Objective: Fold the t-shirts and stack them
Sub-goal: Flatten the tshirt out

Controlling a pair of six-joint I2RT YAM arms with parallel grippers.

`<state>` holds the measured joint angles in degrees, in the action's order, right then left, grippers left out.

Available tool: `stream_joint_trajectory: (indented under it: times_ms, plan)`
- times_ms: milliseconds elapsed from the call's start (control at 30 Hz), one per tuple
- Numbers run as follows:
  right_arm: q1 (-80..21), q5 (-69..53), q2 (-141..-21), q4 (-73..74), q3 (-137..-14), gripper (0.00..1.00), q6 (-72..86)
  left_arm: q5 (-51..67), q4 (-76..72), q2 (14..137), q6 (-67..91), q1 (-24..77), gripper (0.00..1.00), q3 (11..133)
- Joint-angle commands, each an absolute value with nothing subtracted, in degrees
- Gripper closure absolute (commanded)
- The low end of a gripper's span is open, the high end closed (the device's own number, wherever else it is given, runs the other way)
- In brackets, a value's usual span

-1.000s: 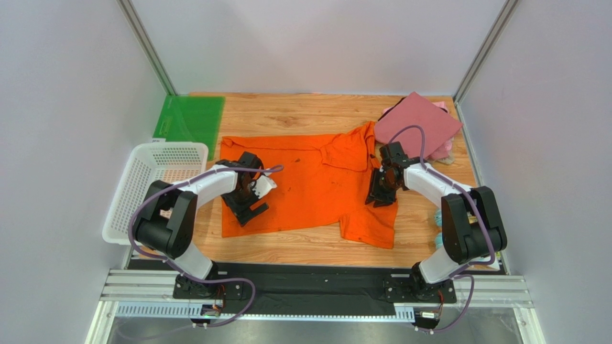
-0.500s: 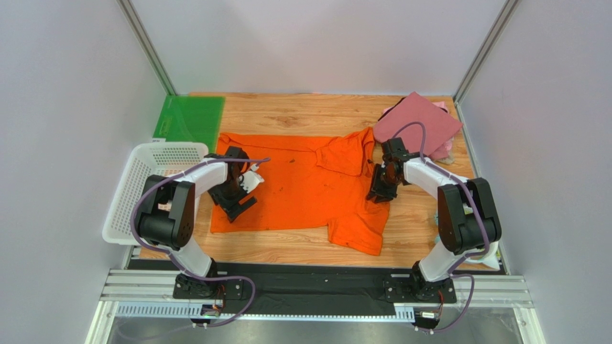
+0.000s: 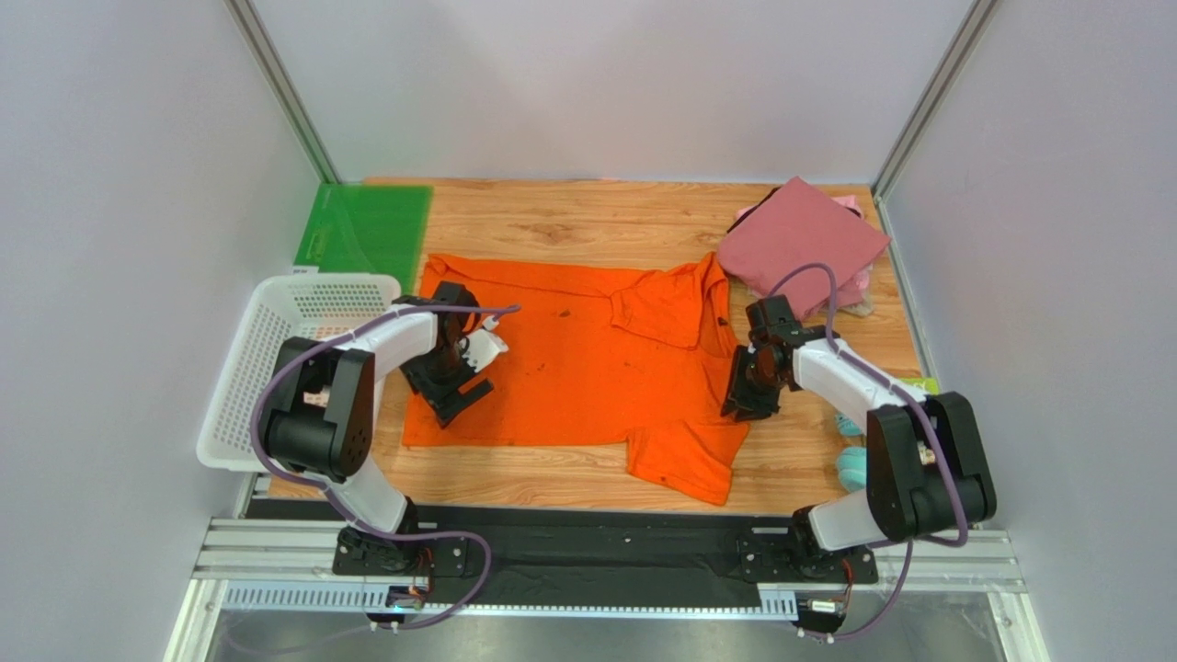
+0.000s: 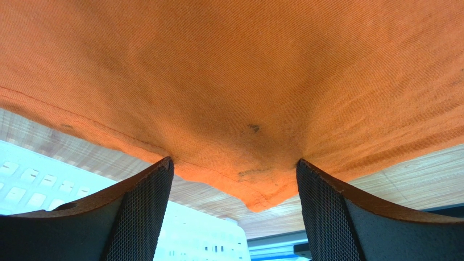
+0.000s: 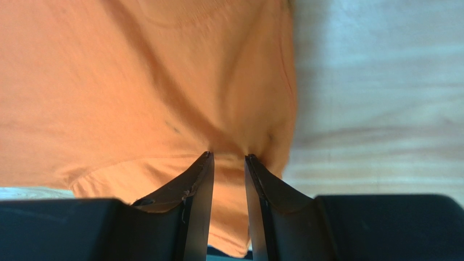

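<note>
Moved since the earlier frames: the orange shirt (image 3: 594,366) lies slightly further left. The right hand (image 3: 743,400) sits nearer the arm bases than before, and the left hand (image 3: 449,390) has gone a little leftward.

We list the present state.

Orange shirt: spread on the worktop (image 3: 580,214), middle of the wood, collar toward the far right, one sleeve hanging toward the near edge. We see small dark marks on the cloth.

Left hand: low over the shirt's left edge, near the bottom corner. In its wrist view the fingers (image 4: 141,212) stand wide apart, with a corner of the hem between them. We see no clamp on the cloth.

Right hand: at the shirt's right edge, just above the near sleeve. In its wrist view the fingers (image 5: 199,185) are almost together, and the cloth puckers at the tips. We read this as orange shirt under the fingers, not clamped.

Rose shirt (image 3: 801,235): folded flat, far right corner, apart from the orange one.

Pink shirt (image 3: 854,287): under the rose one, only its edges showing.

Green sheet (image 3: 362,228): flat on the far left corner.

Basket (image 3: 263,373): white mesh, at the left edge, just beside the left arm.
</note>
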<state>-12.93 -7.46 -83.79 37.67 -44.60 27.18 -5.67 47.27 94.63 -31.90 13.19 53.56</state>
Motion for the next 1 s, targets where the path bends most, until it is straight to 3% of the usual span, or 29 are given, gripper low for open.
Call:
stream_joint_trajectory:
  times_ms: [0,267,467,967]
  plan:
    - [-12.92,-4.92,-77.18,41.92,-44.73,0.66,28.03,-6.33,41.75,94.05,-33.22,12.74,0.12,53.09]
    - [-12.92,-8.34,-79.8,42.8,-55.7,0.62,28.39,-3.34,49.56,86.06,-33.13,12.74,0.12,56.5]
    - [-12.92,-10.9,-89.9,42.8,-70.38,0.6,27.25,-1.93,55.72,84.02,-31.29,12.74,0.02,72.21]
    - [-9.67,-11.6,-113.72,43.42,-92.1,0.61,25.05,-2.64,54.93,114.24,-21.71,10.02,0.05,105.34]
